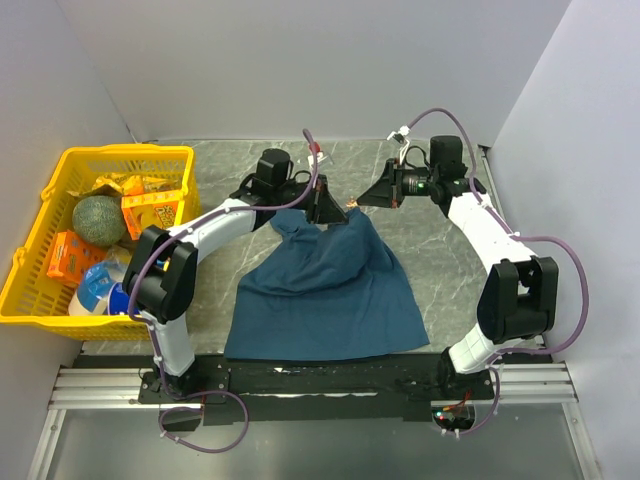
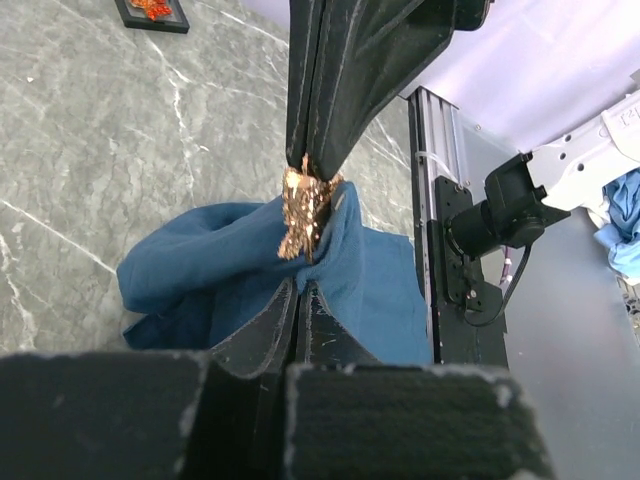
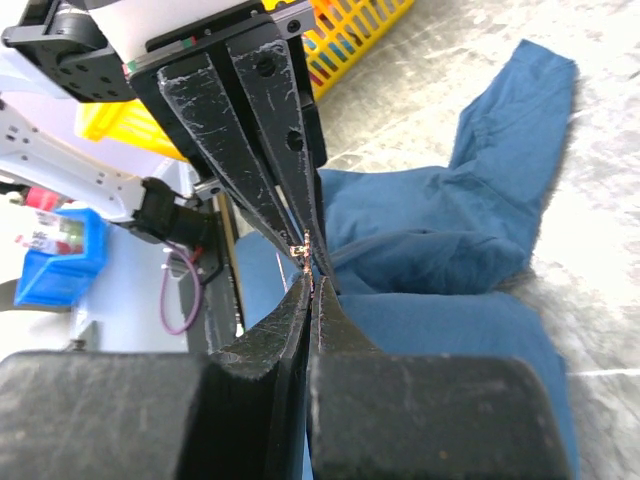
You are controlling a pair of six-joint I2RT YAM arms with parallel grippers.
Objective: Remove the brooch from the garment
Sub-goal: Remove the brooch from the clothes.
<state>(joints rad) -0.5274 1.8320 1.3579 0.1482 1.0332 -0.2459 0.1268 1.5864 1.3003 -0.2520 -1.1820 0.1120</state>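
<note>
Because the left claw (image 2: 299,298) is clenched on a fold of soft cloth right at its tips, the garment (image 2: 200,262) bunches and drapes from that pinch. It is light and limp and offers no resistance of its own, so it needs pinning close to the clasp.

Just beyond those tips, touching the fold, hangs the brooch (image 2: 303,215). It is a small, gold, jagged piece that looks stiff, light and probably delicate, best held by its metal body.

The right claw (image 2: 312,165) comes in from the opposite side, tip to tip with the left, and is closed on the brooch's upper edge. Whether the pin is clear of the cloth cannot be told from these views.

Both arms reach forward and bend inward, with their fingers pointing at each other above the table (image 1: 440,250). Below and behind the claws, the rest of the garment spreads flat toward the arm bases. Well off the left claw's outer side sits a yellow basket (image 1: 130,152).
</note>
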